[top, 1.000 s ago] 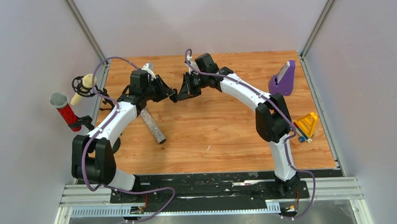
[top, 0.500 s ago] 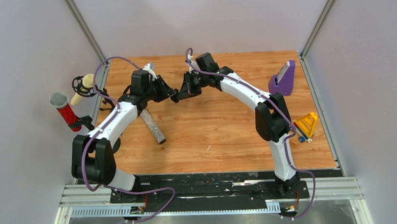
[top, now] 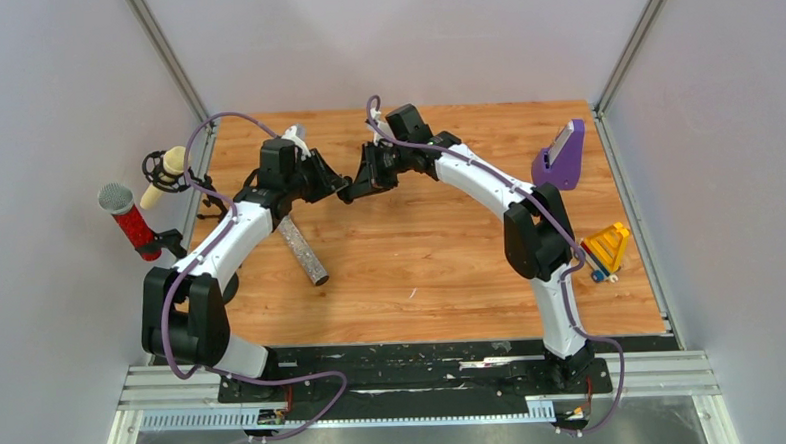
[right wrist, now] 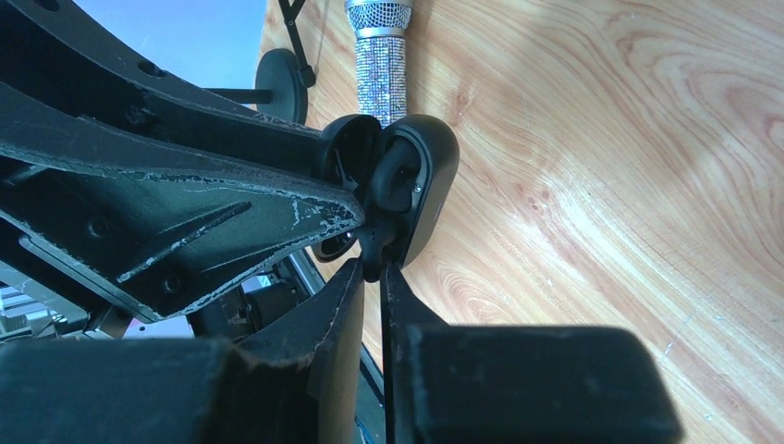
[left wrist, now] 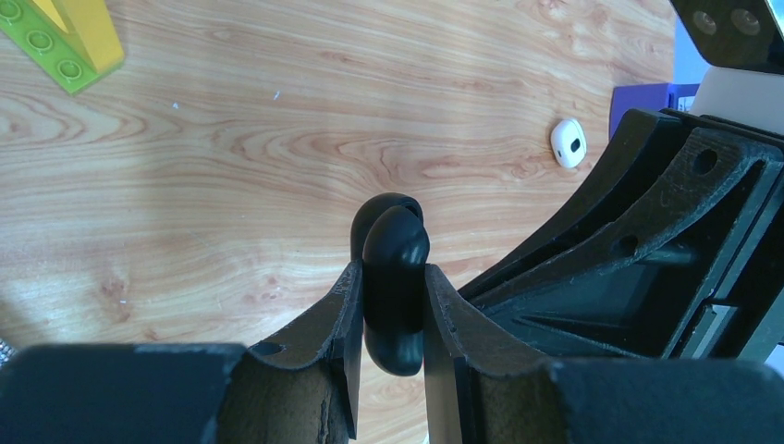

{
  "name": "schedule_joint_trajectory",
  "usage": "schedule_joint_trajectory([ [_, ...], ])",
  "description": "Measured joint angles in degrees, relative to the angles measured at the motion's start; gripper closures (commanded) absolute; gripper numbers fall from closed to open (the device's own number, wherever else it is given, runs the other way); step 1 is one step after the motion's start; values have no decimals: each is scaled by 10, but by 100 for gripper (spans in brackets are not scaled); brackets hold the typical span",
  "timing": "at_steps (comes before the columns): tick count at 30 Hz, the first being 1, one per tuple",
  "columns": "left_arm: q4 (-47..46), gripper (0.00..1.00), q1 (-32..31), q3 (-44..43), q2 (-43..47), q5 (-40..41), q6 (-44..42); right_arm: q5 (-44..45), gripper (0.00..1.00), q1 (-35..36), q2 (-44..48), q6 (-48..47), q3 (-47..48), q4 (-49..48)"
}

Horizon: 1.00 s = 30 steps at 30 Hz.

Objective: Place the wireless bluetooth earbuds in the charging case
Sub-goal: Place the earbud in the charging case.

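Staying in place over the last second, the right gripper [right wrist: 373, 270] eases its narrow pinch on the black earbud [right wrist: 394, 180] at the open black charging case [right wrist: 434, 176] clamped in the left gripper [left wrist: 393, 294] (a white earbud [left wrist: 568, 142] waits on the table [left wrist: 231, 185]). Release looks next.

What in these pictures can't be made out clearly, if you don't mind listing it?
- Left wrist: the inside of the black case faces away; fingers of the left gripper hold its sides.
- Right wrist: whether the black earbud is seated, or gripped by the right gripper; black on black.
- Top external: case and earbud, too small, hidden where the grippers meet.
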State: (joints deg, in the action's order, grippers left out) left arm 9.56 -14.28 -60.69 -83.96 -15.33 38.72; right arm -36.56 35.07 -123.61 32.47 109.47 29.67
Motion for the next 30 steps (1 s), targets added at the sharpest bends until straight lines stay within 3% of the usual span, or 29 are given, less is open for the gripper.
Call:
schedule_joint_trajectory([
  [30, -1, 80, -2, 0, 0, -4, 0, -10, 74, 2, -1, -12, 2, 0],
])
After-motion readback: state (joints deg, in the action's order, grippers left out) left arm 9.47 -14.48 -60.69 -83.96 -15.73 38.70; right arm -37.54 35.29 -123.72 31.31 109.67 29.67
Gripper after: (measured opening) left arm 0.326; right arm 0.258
